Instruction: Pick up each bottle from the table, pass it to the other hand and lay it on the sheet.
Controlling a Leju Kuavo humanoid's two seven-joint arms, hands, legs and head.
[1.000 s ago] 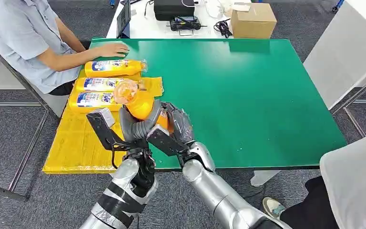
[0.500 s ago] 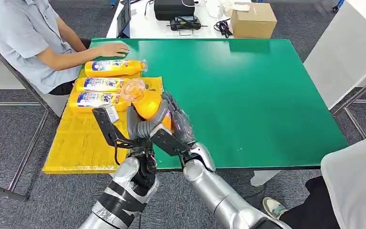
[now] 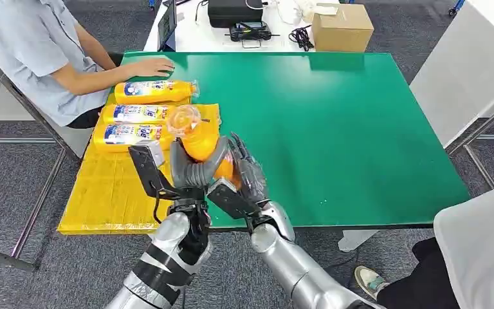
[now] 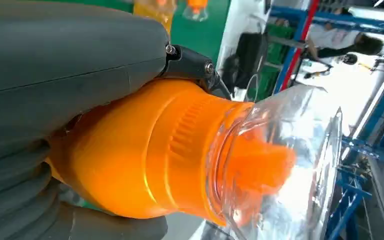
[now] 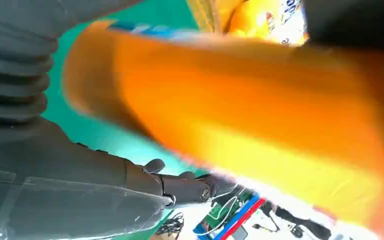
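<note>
- The left hand (image 3: 190, 168) grasps an orange bottle (image 3: 199, 143) near its neck, grey fingers wrapped round the shoulder; the bottle hangs over the near edge of the green table (image 3: 334, 122), cap end tilted away from the robot.
- The right hand (image 3: 244, 170) sits just beside it on the bottle's lower body, fingers spread and partly lifted; whether it grips or only touches cannot be told.
- In the left wrist view the bottle (image 4: 145, 155) shows a glossy orange body, a ribbed collar and a clear plastic cap (image 4: 285, 165) over an orange spout.
- In the right wrist view the bottle (image 5: 240, 110) is a blurred orange band across the frame, next to the hand's ribbed grey cover (image 5: 15, 65).
- Under the left hand and to its left lies the yellow sheet (image 3: 103, 187), draped over the table's corner and overhanging its edge; its near part is bare.
- Two bottles (image 3: 132, 123) lie side by side on the sheet's far part, blue-and-white labels up; a third (image 3: 154, 91) lies just past them at the sheet's far end.
- A seated person's hand (image 3: 148, 66) rests flat on the table beside that third bottle.
- To the right of the right hand the table's smooth green surface runs open to its far and right edges.
- A cardboard box (image 3: 341, 27) and black cables (image 3: 302, 37) sit on a white surface behind the table.
</note>
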